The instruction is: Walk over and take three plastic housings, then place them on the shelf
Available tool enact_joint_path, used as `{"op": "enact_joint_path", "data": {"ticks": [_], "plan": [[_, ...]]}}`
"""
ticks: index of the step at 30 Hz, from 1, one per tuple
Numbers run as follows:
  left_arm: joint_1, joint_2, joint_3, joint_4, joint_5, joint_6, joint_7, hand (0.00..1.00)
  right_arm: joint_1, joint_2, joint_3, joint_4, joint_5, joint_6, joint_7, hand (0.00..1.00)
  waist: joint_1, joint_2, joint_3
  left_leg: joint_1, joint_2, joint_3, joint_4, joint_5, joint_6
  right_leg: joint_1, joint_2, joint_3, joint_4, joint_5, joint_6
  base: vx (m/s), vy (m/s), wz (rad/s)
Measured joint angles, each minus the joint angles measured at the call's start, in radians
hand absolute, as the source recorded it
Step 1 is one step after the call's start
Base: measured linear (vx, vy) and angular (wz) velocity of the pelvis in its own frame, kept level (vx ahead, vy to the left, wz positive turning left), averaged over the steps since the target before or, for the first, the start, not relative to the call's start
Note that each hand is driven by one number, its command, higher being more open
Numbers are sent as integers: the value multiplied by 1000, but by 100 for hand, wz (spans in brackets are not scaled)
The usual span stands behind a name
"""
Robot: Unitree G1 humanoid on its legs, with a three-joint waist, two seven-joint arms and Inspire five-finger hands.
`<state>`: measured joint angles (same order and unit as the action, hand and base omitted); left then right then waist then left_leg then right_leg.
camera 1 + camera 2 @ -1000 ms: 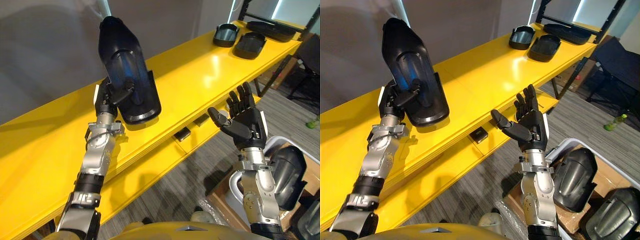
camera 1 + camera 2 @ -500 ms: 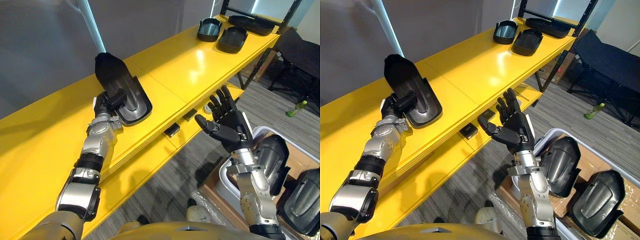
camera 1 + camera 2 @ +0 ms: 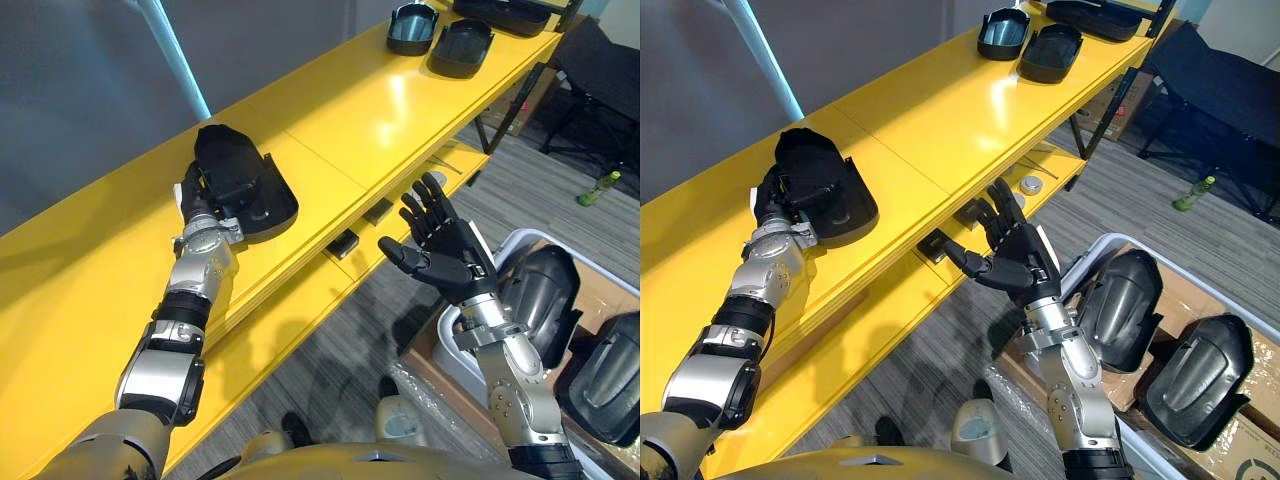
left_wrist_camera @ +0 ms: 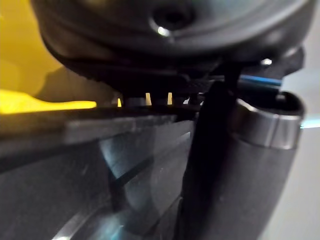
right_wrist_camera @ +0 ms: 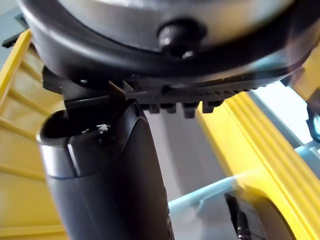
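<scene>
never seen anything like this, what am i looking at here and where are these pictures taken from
This is a humanoid robot with two silver arms ending in dark hands. The two wide pictures come from cameras in its head, looking down; the two very close ones come from cameras on its wrists. Its left hand is opening to let go of a black plastic housing that seems to rest on the yellow shelf. Its right hand is open in the air, holding nothing. More housings lie at the shelf's far end, and further housings sit in a white bin at the robot's right.
</scene>
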<state>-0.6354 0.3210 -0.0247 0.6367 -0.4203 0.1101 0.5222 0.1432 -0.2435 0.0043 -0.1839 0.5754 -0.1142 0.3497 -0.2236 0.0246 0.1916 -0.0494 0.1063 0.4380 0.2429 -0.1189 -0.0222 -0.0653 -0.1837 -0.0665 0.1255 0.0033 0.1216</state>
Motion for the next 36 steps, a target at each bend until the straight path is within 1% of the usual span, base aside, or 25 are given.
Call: {"op": "enact_joint_path", "data": {"ticks": [4,7,8,9,11,14,16,19,20,21,22,23,25,26,27,28,29,30,31,32,33,34,35,36], "plan": [[-44,3,46,32,5,-5,95,100,4,-2,26,-19,0,1,20,100,0,-2,11,-13,14,4,19,-9,-3,-3,12,8,-8,6,1,-9,-5,-4],[-66,7,76,53,-1,-8,134,100,4,-6,43,-19,0,1,21,100,0,0,15,-13,19,7,30,-15,-4,-2,14,11,-8,6,1,27,5,-4],[-72,10,79,63,-6,-21,142,100,4,-6,53,-19,0,3,21,100,0,0,16,-14,21,9,35,-19,-3,0,16,13,-9,6,1,31,18,-4],[-72,11,80,63,-44,-47,127,100,4,-6,57,-21,1,12,22,100,0,-1,16,-14,21,10,37,-23,-3,1,16,14,-10,7,1,33,20,-3],[-73,12,79,60,-84,-72,110,100,4,-6,59,-21,0,26,24,100,0,-1,19,-14,24,10,48,-32,-3,7,16,15,-15,7,1,40,29,-1],[-75,13,78,56,-142,-96,85,100,-2,-6,66,-21,-20,28,20,100,1,0,27,-13,27,7,69,-47,0,20,16,16,-22,8,4,24,38,-2],[-75,13,76,30,-189,-111,74,100,-7,-6,66,-22,-31,26,-5,100,3,-2,35,-13,25,7,73,-50,3,22,13,16,-23,9,5,-2,36,0],[-73,13,77,-11,-246,-114,54,100,-23,-6,72,-22,-151,14,-69,100,7,-3,36,-11,24,2,74,-50,4,29,13,12,-25,11,6,-11,23,5],[-68,12,77,-43,-247,-125,51,100,-41,-6,83,-22,-218,7,-102,100,9,-3,36,-10,24,-1,75,-50,4,33,13,8,-25,11,6,-11,6,5],[-63,11,78,-69,-246,-130,50,100,-50,-8,90,-22,-254,0,-121,100,11,-3,36,-10,24,-3,75,-50,4,34,14,6,-25,11,6,-15,3,6],[-50,11,78,-129,-245,-136,49,100,-64,-10,104,-22,-315,-15,-154,100,16,-2,36,-10,24,-6,75,-49,5,36,14,2,-25,11,6,-23,0,9],[-13,9,79,-250,-243,-158,38,100,-91,-25,132,-22,-390,-32,-198,100,25,-1,37,-8,21,-13,75,-48,6,41,14,-5,-25,11,6,-22,2,11],[29,4,79,-370,-230,-178,32,100,-116,-37,163,-22,-411,-40,-228,100,33,1,36,-6,16,-29,73,-45,8,55,13,-19,-30,11,6,-14,4,20],[72,-2,79,-465,-209,-198,32,100,-137,-37,185,-22,-409,-51,-241,100,46,3,36,-1,12,-40,66,-41,8,69,11,-31,-39,11,6,-8,-9,29],[123,-13,81,-558,-154,-202,53,100,-157,-36,206,-22,-401,-57,-250,100,62,8,35,3,10,-53,65,-40,7,81,11,-44,-43,10,6,-5,-14,26],[151,-19,81,-603,-118,-206,70,100,-167,-35,216,-22,-401,-59,-251,100,69,11,34,3,9,-59,65,-39,7,86,11,-51,-44,9,5,-9,-14,27],[207,-44,92,-684,-63,-224,106,100,-184,-30,238,-22,-400,-63,-254,100,91,17,31,3,7,-71,62,-35,7,90,10,-65,-48,8,4,-26,-15,32],[260,-72,116,-744,38,-233,164,100,-199,-25,270,-22,-401,-67,-263,100,111,21,28,4,2,-85,52,-27,6,98,9,-80,-56,8,4,-26,-19,34],[285,-87,131,-767,98,-235,203,100,-204,-24,288,-22,-403,-70,-272,100,121,23,27,5,-1,-94,46,-21,6,104,8,-90,-60,8,3,-22,-31,42],[333,-113,164,-812,192,-239,270,100,-208,-18,326,-22,-404,-71,-288,100,139,24,25,5,-7,-112,32,-10,5,110,7,-108,-62,5,0,-3,-43,47],[393,-140,198,-879,235,-241,308,100,-207,-7,367,-21,-403,-71,-307,100,154,24,25,5,-10,-131,26,-3,2,121,7,-128,-67,4,-3,0,-46,42],[430,-154,212,-923,239,-241,318,100,-206,0,387,-19,-403,-71,-317,100,167,24,24,5,-10,-136,25,-2,1,125,8,-135,-70,3,-4,8,-47,36],[511,-179,221,-1007,243,-242,320,100,-205,17,422,-15,-402,-71,-332,100,191,23,24,5,-11,-150,25,-1,0,138,9,-151,-79,3,-4,23,-41,35],[592,-205,208,-1074,269,-242,309,100,-206,33,450,-10,-402,-71,-346,100,211,22,23,5,-15,-167,25,0,0,151,8,-167,-81,0,-8,20,-31,38]]}}
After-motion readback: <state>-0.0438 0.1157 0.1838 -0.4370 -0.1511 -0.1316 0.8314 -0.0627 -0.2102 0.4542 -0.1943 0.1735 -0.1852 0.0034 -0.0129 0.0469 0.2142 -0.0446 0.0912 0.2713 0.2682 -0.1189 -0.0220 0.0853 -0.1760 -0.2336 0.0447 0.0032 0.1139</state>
